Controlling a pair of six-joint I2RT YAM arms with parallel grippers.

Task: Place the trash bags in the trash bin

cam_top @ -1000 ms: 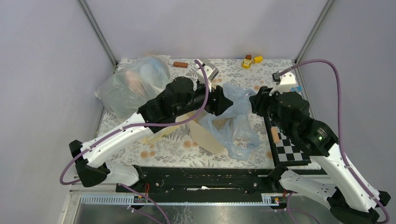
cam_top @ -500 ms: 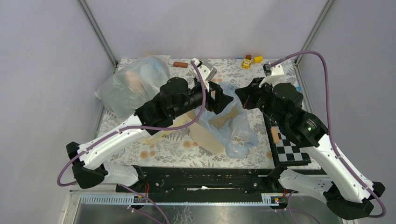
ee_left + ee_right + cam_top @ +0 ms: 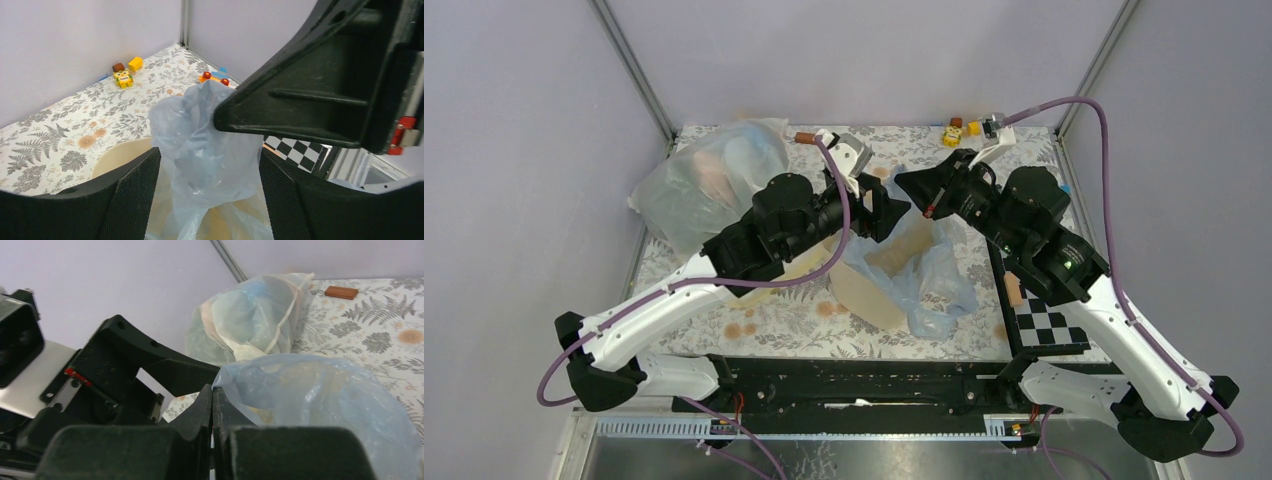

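Note:
The trash bag (image 3: 934, 275), thin pale blue plastic, hangs from my right gripper (image 3: 906, 186) and drapes over the mouth of the trash bin (image 3: 864, 295), which stands upright on the table. The right wrist view shows my right gripper (image 3: 212, 395) shut on the top edge of the bag (image 3: 320, 400). My left gripper (image 3: 889, 208) is open just left of the right one. In the left wrist view its fingers (image 3: 135, 195) straddle the hanging bag (image 3: 210, 145) without pinching it, above the bin's rim (image 3: 122, 157).
A bulky clear whitish bag (image 3: 714, 180) sits at the back left. A pale yellow bag (image 3: 769, 285) lies under my left arm. A brown block (image 3: 805, 138) and small toys (image 3: 959, 130) lie along the back edge. A checkerboard (image 3: 1044, 325) lies at the right.
My right gripper moved left and toward the back, lifting the bag's top edge. My left gripper moved back with it, and the bag drew up over the bin's mouth.

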